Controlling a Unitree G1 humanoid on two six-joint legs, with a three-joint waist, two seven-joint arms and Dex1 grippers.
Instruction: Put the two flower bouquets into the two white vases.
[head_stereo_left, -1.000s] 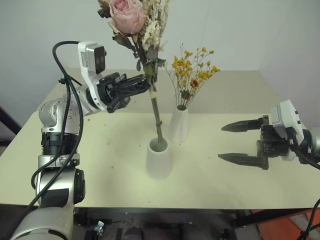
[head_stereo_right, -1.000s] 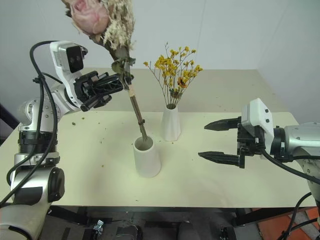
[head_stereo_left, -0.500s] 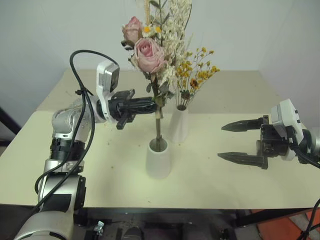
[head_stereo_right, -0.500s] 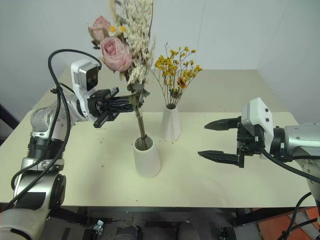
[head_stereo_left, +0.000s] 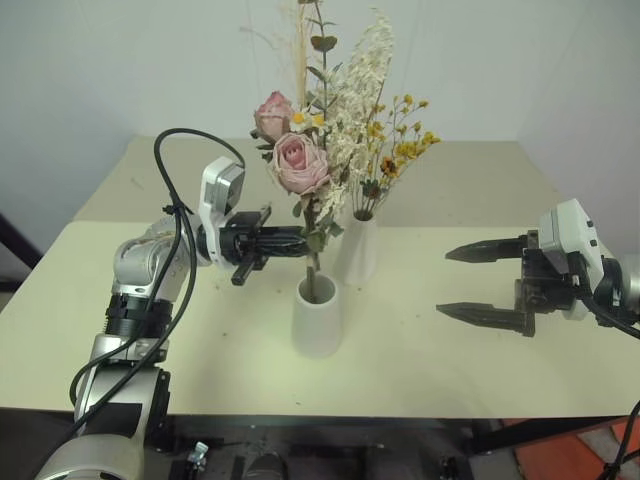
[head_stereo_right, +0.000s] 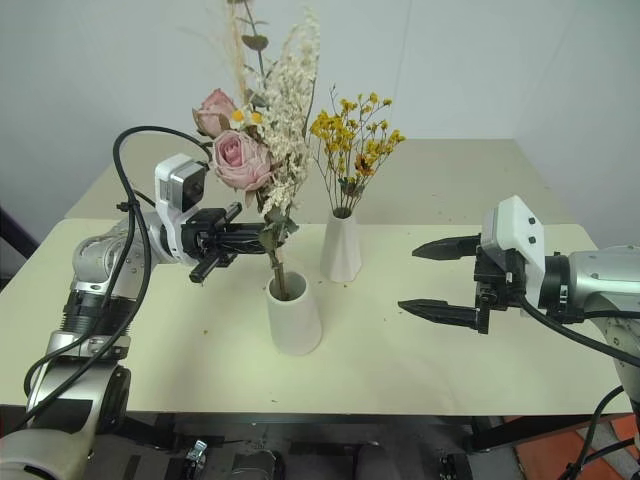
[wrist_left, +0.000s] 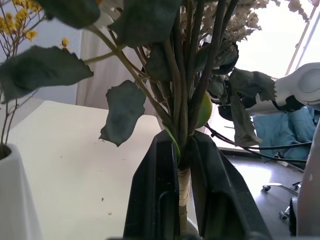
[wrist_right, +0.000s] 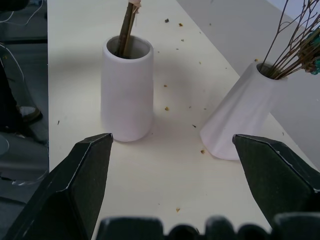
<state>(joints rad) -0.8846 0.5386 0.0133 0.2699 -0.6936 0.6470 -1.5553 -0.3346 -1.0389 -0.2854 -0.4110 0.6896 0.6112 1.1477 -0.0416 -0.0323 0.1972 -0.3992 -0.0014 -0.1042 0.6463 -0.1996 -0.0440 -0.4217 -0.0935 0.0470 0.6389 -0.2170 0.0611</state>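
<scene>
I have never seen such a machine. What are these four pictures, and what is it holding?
It is a two-armed robot at a table. Two pictures come from its head, two from cameras on its wrists. The left pincer is shut on the rose bouquet, whose stem stands in the shorter vase. The taller vase behind it holds the yellow spray. The right pincer is open, holds nothing, and points at the vases.
</scene>
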